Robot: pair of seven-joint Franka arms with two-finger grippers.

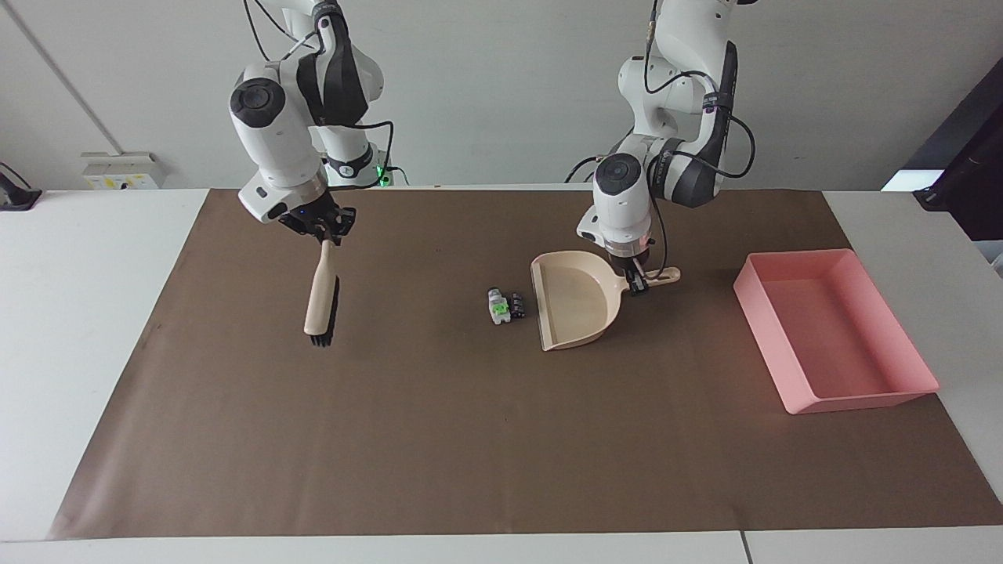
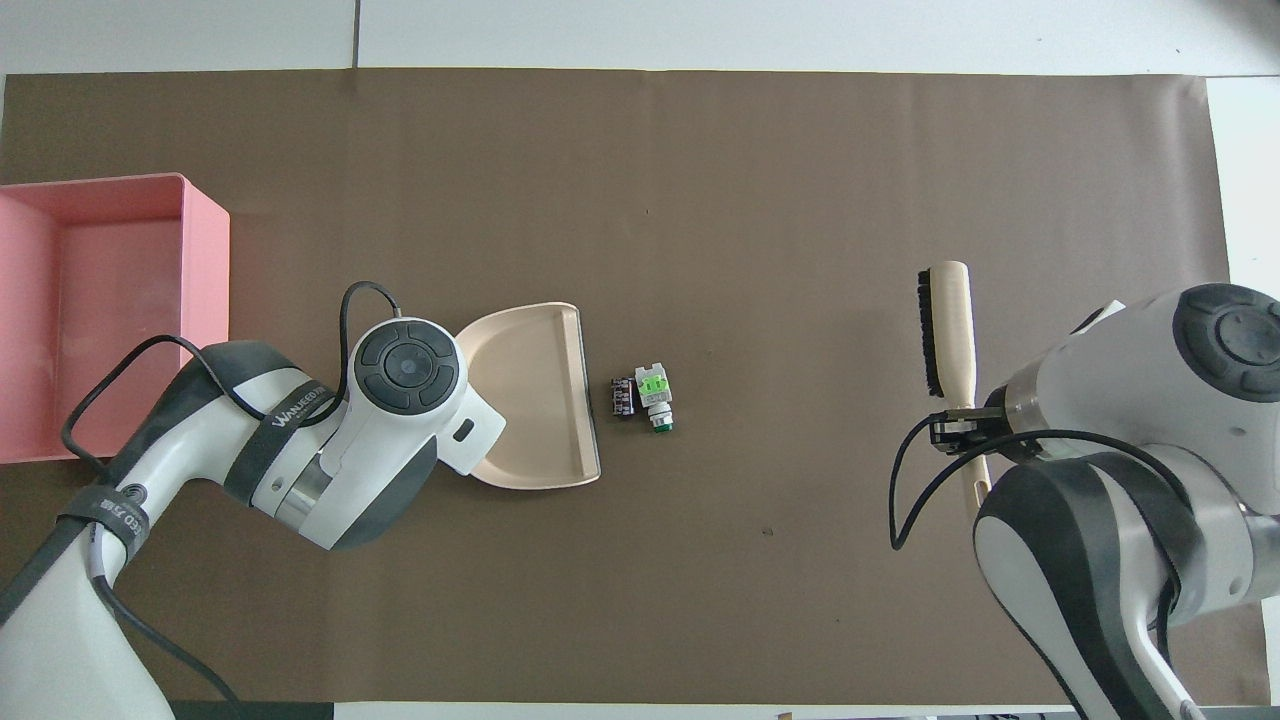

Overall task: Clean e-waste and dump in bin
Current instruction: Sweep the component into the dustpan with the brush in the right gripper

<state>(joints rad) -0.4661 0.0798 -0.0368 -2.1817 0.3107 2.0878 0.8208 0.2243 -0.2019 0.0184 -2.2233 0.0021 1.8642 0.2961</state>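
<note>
The e-waste (image 1: 505, 305) is a white part with a green face and small black parts, lying together mid-mat; it also shows in the overhead view (image 2: 645, 398). A beige dustpan (image 1: 576, 301) rests beside it toward the left arm's end, its open edge facing the parts across a small gap. My left gripper (image 1: 636, 280) is closing on the dustpan's handle (image 1: 657, 276). My right gripper (image 1: 325, 233) is shut on the handle of a beige brush (image 1: 321, 301) with black bristles. The brush hangs in the air over the mat toward the right arm's end. The pink bin (image 1: 838, 337) looks empty.
A brown mat (image 1: 470, 439) covers the white table. The bin (image 2: 100, 300) sits at the mat's edge at the left arm's end. In the overhead view the left wrist hides the dustpan's handle, and the brush (image 2: 950, 330) shows apart from the parts.
</note>
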